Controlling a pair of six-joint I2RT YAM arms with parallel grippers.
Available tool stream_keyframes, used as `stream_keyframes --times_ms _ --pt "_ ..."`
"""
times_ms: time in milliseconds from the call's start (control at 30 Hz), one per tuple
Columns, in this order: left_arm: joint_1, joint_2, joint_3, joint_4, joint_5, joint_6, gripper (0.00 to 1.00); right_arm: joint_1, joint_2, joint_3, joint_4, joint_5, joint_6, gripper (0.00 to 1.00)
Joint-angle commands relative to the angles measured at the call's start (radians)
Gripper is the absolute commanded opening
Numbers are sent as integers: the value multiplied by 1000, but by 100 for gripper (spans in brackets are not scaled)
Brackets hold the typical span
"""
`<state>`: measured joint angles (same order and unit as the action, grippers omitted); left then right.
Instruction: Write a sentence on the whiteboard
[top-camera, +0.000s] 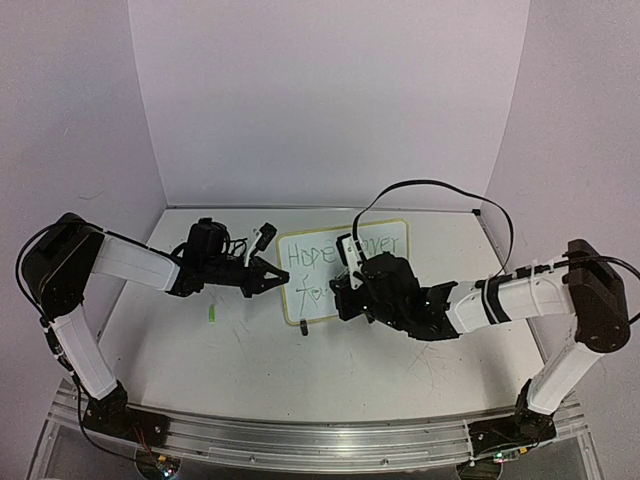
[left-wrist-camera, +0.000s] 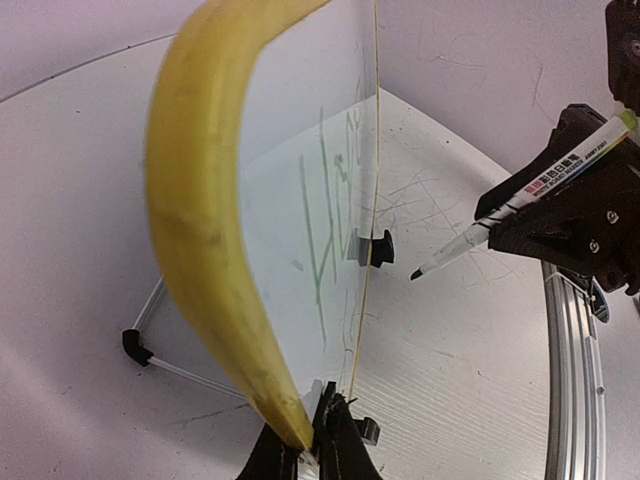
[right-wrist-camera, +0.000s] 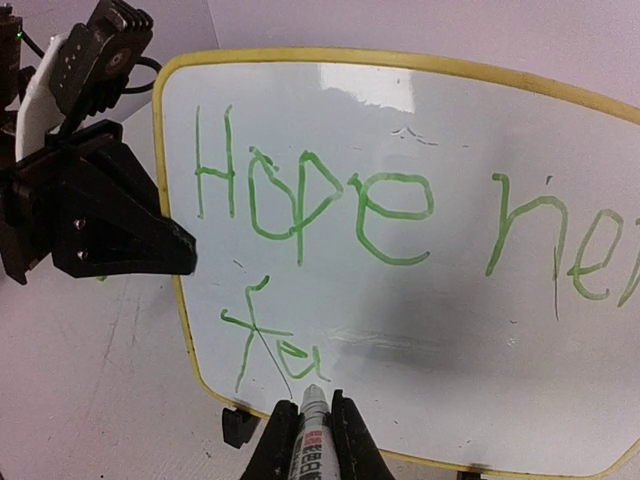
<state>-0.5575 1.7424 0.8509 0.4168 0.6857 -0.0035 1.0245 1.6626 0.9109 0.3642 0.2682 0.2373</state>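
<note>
1. We see the whiteboard (top-camera: 322, 275) standing mid-frame on the surface (top-camera: 250, 350), its left edge pinched by the left end effector (top-camera: 278, 277).
2. The right end effector (right-wrist-camera: 308, 425) pinches a marker (right-wrist-camera: 312, 440), whose tip is near the board's lower left.
3. In the sentence (right-wrist-camera: 390, 213), the top line looks done. Below it only "fa" shows, so we judge the last word is unfinished.

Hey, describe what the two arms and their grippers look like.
The left arm and right arm have white covers between bulky black joints, on black bases. A black cable arcs above the right one. The left gripper and right gripper are matte black, with tapering wedge-shaped fingers and small screws.
</note>
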Motion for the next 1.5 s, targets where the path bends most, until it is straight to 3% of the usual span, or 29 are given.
stream_keyframes --times_ms 0,667,1467 --pt "16 49 8 -90 -211 101 0 2 22 37 6 26 20 0" --pt "16 42 7 -92 -206 102 0 1 78 88 9 45 23 0" --pt "14 46 11 -96 -207 103 0 0 46 24 0 160 85 0"
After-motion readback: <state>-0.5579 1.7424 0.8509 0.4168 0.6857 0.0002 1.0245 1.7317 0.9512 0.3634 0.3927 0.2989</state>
